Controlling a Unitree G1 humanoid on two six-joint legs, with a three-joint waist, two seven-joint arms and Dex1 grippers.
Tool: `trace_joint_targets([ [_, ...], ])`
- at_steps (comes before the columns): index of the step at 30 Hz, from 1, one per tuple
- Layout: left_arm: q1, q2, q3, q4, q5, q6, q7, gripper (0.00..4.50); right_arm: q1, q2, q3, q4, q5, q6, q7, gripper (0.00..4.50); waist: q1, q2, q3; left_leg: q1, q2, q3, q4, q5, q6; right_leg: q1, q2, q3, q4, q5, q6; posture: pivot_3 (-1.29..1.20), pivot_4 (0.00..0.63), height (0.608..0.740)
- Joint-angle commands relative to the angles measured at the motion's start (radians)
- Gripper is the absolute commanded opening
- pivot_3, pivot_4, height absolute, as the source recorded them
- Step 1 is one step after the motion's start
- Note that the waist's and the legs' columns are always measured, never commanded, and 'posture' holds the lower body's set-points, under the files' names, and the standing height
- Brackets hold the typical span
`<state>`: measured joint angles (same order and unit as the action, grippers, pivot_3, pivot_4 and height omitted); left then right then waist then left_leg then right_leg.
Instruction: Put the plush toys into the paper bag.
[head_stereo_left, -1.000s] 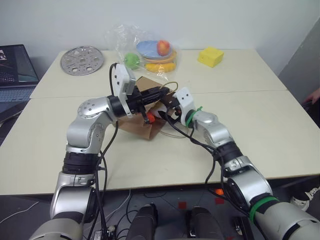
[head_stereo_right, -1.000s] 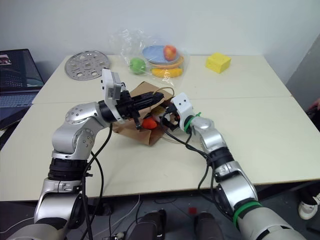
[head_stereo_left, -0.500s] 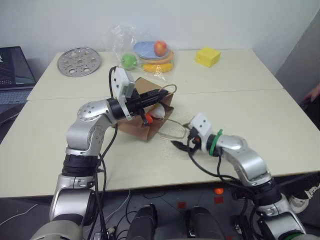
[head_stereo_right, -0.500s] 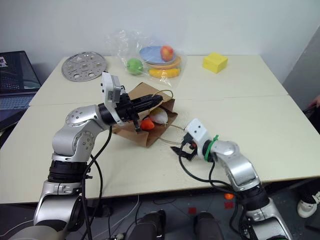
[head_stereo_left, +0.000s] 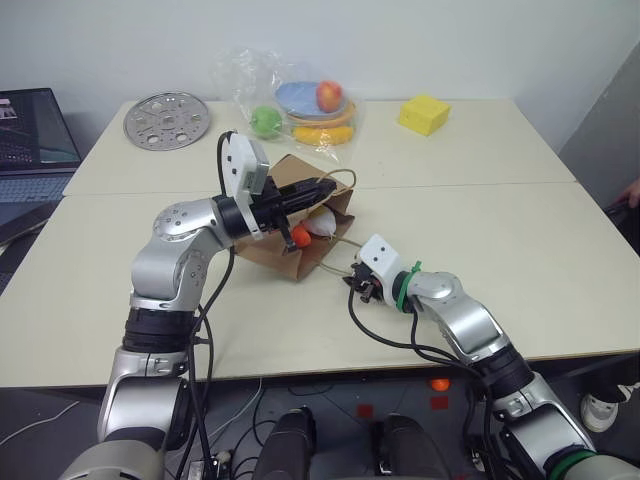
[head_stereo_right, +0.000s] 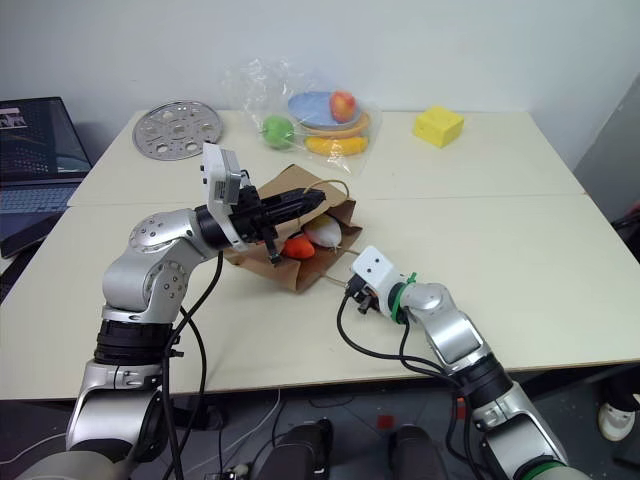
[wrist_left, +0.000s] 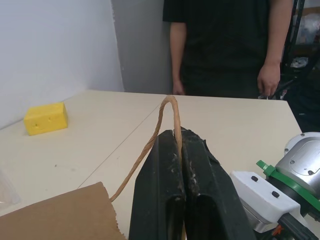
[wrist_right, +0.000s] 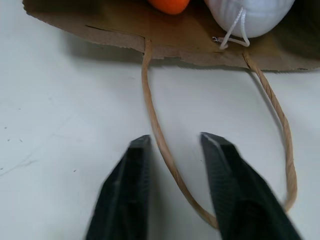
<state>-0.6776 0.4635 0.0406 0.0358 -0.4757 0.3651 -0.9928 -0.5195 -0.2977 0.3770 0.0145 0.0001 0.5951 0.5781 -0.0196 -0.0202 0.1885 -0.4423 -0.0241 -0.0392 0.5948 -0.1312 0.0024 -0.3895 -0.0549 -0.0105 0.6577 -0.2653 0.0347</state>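
Left eye view gives us the table (head_stereo_left: 520, 240), paper bag (head_stereo_left: 285, 255) on its side, upper handle (wrist_left: 167, 117) pinched in our shut left claw (head_stereo_left: 325, 187), lower handle (wrist_right: 162, 145) between our right claw's (wrist_right: 172, 190) parted fingers, both plush toys (wrist_right: 250, 17) inside the bag mouth, ahead of it.

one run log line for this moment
left gripper: shut on upper handle | right gripper: open, straddling lower handle | plush toys: in paper bag

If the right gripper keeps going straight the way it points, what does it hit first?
Probably the lower handle loop lying on the table between the right gripper fingers, then the paper bag mouth; depth is uncertain.
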Motion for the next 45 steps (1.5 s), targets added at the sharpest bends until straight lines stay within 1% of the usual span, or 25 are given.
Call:
trace_joint_targets([
  [1,-0.003,0.012,0.024,-0.042,-0.014,-0.009,0.010,0.00,0.002,-0.026,-0.027,-0.031,-0.004,-0.002,0.014,0.14,0.000,0.000,0.000,0.000,0.000,0.000,0.000,0.000,0.000,0.000,0.000,0.000,0.000,0.000,0.000,0.00,0.150,0.740],
  [3,0.001,0.011,0.022,-0.044,-0.008,-0.017,0.017,0.00,0.013,-0.023,-0.056,-0.060,0.020,0.012,0.010,0.07,0.000,0.000,0.000,0.000,0.000,0.000,0.000,0.000,0.000,0.000,0.000,0.000,0.000,0.000,0.000,0.00,0.150,0.740],
  [6,-0.007,-0.005,0.020,-0.027,0.009,-0.046,0.040,0.00,0.037,-0.003,-0.137,-0.184,0.072,0.025,-0.021,0.07,0.004,0.000,0.000,-0.001,0.000,0.000,0.000,0.000,0.000,0.000,0.000,0.000,0.000,0.000,-0.001,0.00,0.150,0.740],
  [10,-0.104,-0.042,0.029,0.082,0.045,-0.113,0.092,0.00,0.080,0.000,-0.248,-0.444,0.195,0.129,-0.012,0.07,0.018,0.000,0.000,-0.002,0.000,-0.002,0.000,0.000,0.000,-0.001,0.000,0.000,0.000,0.000,-0.001,0.00,0.150,0.740],
  [13,-0.147,-0.064,0.038,0.131,0.031,-0.121,0.103,0.00,0.072,-0.020,-0.276,-0.510,0.215,0.158,-0.024,0.07,0.019,0.000,0.000,-0.002,0.000,-0.002,0.000,0.000,0.000,-0.001,0.000,-0.001,-0.001,-0.001,0.002,0.00,0.150,0.740],
  [15,-0.182,-0.076,0.036,0.178,0.039,-0.134,0.106,0.00,0.053,-0.028,-0.297,-0.536,0.215,0.146,-0.042,0.07,0.019,0.000,0.000,-0.002,0.000,-0.001,0.000,0.000,0.000,0.000,0.000,-0.001,-0.002,-0.001,0.003,0.00,0.150,0.740],
  [18,-0.283,-0.122,0.039,0.327,0.060,-0.184,0.131,0.00,0.002,-0.050,-0.292,-0.598,0.187,0.108,-0.068,0.07,0.021,-0.001,0.000,-0.003,0.000,-0.001,0.000,0.000,0.000,0.000,0.000,-0.001,-0.003,0.000,0.002,0.00,0.150,0.740],
  [22,-0.370,-0.193,0.032,0.488,0.063,-0.260,0.077,0.00,-0.045,-0.039,-0.284,-0.608,0.156,0.028,-0.111,0.07,0.020,-0.001,0.000,-0.005,0.000,-0.001,0.001,0.000,0.000,-0.001,0.000,-0.002,-0.006,0.001,0.004,0.00,0.150,0.740],
  [29,-0.480,-0.265,0.064,0.640,0.049,-0.354,0.040,0.00,-0.079,-0.039,-0.270,-0.612,0.077,-0.103,-0.171,0.07,0.019,-0.001,0.000,-0.008,-0.002,0.001,-0.001,-0.001,0.000,-0.002,0.002,-0.003,-0.010,0.002,0.004,0.00,0.150,0.740],
  [32,-0.491,-0.258,0.071,0.659,0.054,-0.361,0.019,0.00,-0.062,-0.050,-0.247,-0.603,0.054,-0.099,-0.170,0.07,0.018,-0.001,0.000,-0.008,-0.002,0.001,0.000,-0.001,0.000,-0.001,0.002,-0.003,-0.010,0.002,0.004,0.00,0.150,0.740],
  [37,-0.454,-0.206,0.083,0.632,0.047,-0.330,-0.030,0.00,-0.067,-0.040,-0.201,-0.573,0.013,-0.117,-0.186,0.07,0.010,-0.001,0.000,-0.007,-0.001,0.001,0.000,-0.001,0.000,-0.001,0.003,-0.002,-0.008,0.002,0.004,0.00,0.150,0.740],
  [40,-0.429,-0.174,0.073,0.618,0.065,-0.314,-0.035,0.00,-0.064,-0.035,-0.167,-0.537,0.007,-0.063,-0.173,0.07,0.008,-0.001,0.000,-0.006,0.000,0.001,0.000,-0.001,0.000,-0.001,0.003,-0.002,-0.007,0.002,0.004,0.00,0.150,0.740],
  [43,-0.340,-0.113,0.018,0.541,0.101,-0.273,-0.091,0.00,-0.072,-0.029,-0.134,-0.483,0.028,0.029,-0.142,0.07,0.009,-0.001,0.000,-0.007,0.000,0.001,0.000,-0.001,0.000,-0.001,0.004,-0.002,-0.007,0.002,0.004,0.00,0.150,0.740],
  [45,-0.295,-0.084,0.001,0.502,0.118,-0.260,-0.096,0.00,-0.087,-0.021,-0.127,-0.463,0.036,0.043,-0.131,0.07,0.009,-0.001,0.000,-0.006,-0.001,0.001,0.000,-0.001,0.000,-0.001,0.003,-0.001,-0.007,0.002,0.003,0.00,0.150,0.740],
])
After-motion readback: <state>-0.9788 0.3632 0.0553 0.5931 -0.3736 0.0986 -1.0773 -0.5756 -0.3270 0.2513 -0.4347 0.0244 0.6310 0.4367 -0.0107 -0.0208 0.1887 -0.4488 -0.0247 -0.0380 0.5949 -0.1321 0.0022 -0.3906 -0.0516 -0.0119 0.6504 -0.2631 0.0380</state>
